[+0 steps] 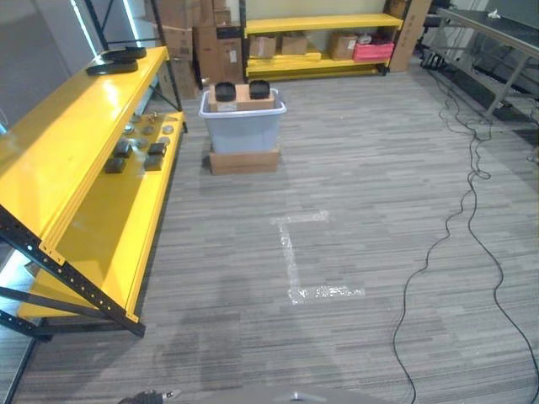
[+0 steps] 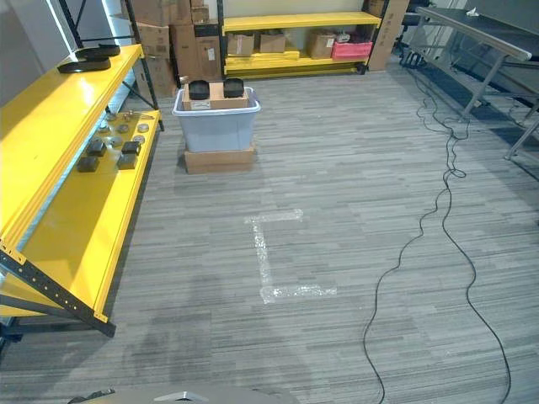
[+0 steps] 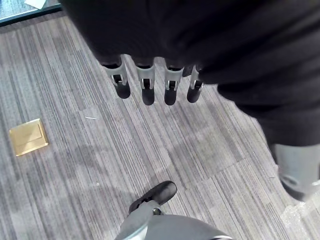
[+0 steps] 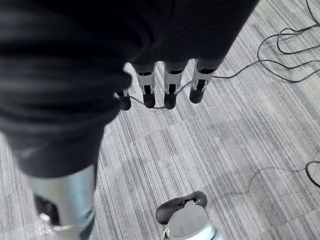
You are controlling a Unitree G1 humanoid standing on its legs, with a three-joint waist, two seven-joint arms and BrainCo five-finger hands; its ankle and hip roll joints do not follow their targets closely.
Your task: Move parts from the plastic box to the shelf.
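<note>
A pale grey plastic box (image 1: 242, 126) stands on a flat cardboard box (image 1: 244, 160) on the carpet, well ahead of me. Two black parts (image 1: 226, 90) (image 1: 259, 87) rest on cardboard at its top. The long yellow shelf (image 1: 50, 160) runs along my left. Several small dark parts (image 1: 135, 156) lie on its lower level, and flat black round parts (image 1: 118, 61) on its top level at the far end. My left hand (image 3: 144, 82) hangs over bare carpet with straight fingers and holds nothing. My right hand (image 4: 170, 87) hangs the same way, empty.
A white tape mark (image 1: 295, 252) lies on the carpet between me and the box. A second yellow shelf (image 1: 320, 42) with cardboard boxes and a pink crate lines the back wall. A metal table (image 1: 497, 34) stands at the far right. A brass floor plate (image 3: 28, 136) sits by my left side.
</note>
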